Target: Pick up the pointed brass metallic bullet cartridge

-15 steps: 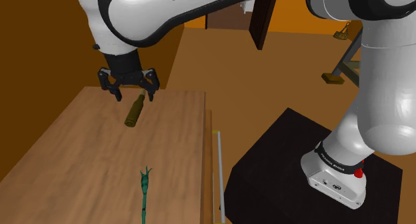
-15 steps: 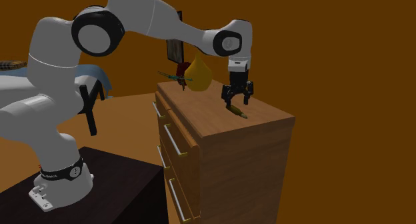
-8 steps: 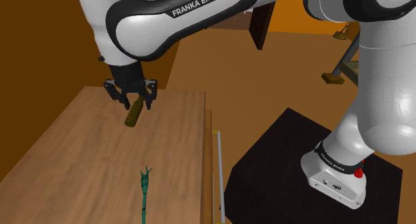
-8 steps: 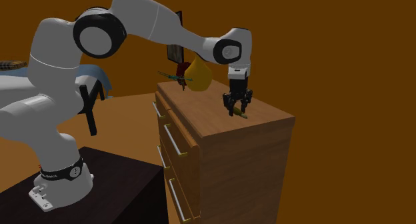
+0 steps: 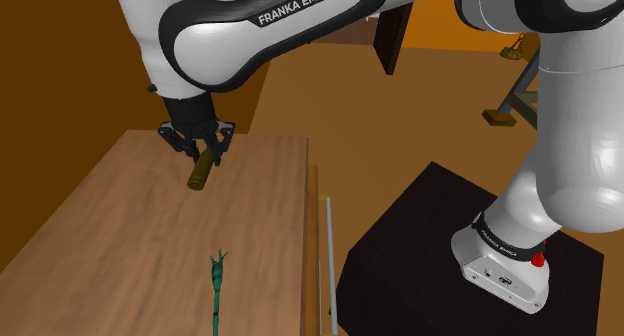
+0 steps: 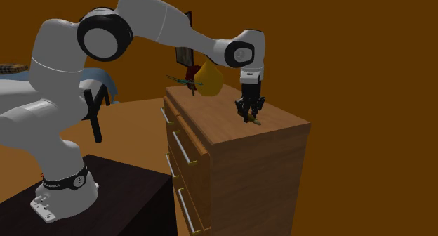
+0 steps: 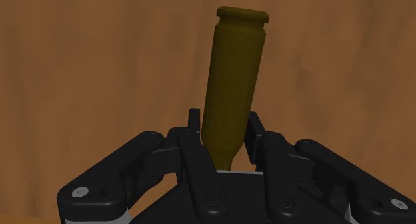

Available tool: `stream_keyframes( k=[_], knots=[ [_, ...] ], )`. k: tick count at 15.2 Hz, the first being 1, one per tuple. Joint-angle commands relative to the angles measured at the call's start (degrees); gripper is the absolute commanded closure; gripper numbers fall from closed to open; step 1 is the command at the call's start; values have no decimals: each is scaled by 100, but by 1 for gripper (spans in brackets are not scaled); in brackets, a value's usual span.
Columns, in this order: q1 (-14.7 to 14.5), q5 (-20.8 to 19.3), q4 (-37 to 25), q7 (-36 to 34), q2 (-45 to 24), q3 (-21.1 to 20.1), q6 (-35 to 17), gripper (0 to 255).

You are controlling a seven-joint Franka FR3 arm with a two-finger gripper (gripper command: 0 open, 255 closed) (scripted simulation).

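The dull brass bullet cartridge (image 5: pixel 201 172) lies on the wooden dresser top (image 5: pixel 120 244) near its far end. My black gripper (image 5: pixel 203 154) reaches down onto it, fingers shut on its narrower pointed end. In the wrist view the cartridge (image 7: pixel 233 89) stretches away from the hand with its flat rimmed base farthest, and both fingers (image 7: pixel 198 156) press its sides. From the second exterior view the gripper (image 6: pixel 250 115) sits low over the cartridge (image 6: pixel 254 120) on the dresser top (image 6: pixel 231 122); its tip sticks out to the right of the fingers.
A thin green twig-like object (image 5: pixel 215 284) lies on the dresser top nearer the stand. A yellow pear-shaped thing (image 6: pixel 208 79) stands at the dresser's back end. The dresser's drawer handles (image 6: pixel 175 147) face the black stand (image 6: pixel 119 199).
The fingers, wide apart a second ago, have closed onto the cartridge. The hand has also come down a little toward the dresser top.
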State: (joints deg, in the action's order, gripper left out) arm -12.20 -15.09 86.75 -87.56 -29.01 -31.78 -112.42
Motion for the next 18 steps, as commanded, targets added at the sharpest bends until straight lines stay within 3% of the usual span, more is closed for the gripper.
stream_keyframes(
  k=[1, 18],
  knots=[
    [0, 0, 1, 2, -5, 0, -3, 255],
    [-78, 134, -932, 108, 170, -83, 1067, 255]
  ],
)
